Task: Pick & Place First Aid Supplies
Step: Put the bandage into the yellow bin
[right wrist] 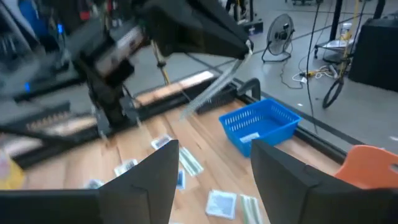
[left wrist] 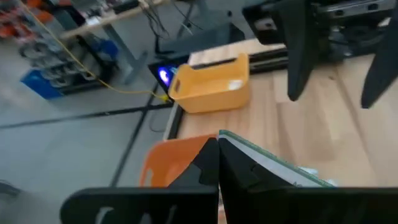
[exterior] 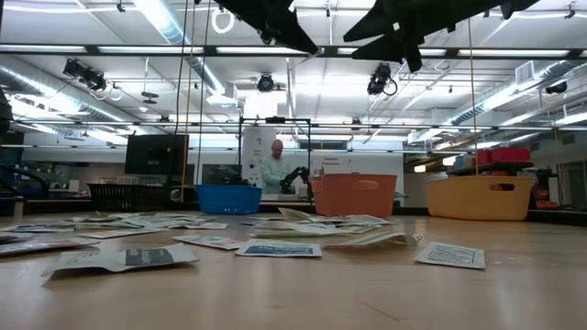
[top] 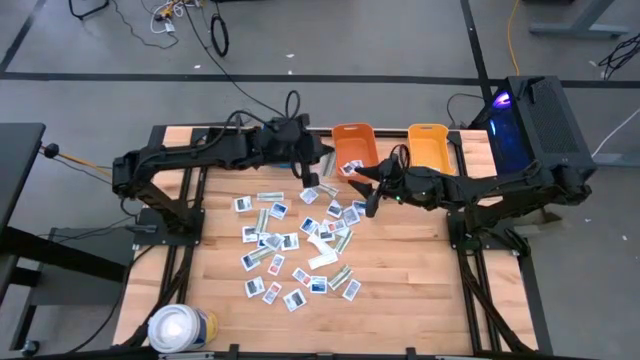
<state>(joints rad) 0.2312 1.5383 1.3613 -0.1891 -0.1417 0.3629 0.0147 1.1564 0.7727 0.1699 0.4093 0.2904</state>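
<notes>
Packets [exterior: 124, 259], print unreadable

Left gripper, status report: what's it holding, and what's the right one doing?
Left gripper shut on a pale green strip, raised near the orange bin. Right gripper open, empty, above the scattered packets. Nothing blocking.

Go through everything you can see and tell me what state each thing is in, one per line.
Left hand: shut on a long strip packet, raised near the orange bin.
Right hand: open, empty, above the packets.
Packets: scattered flat on the table.
Blue bin: holds one packet.
Yellow bin: upright.
</notes>
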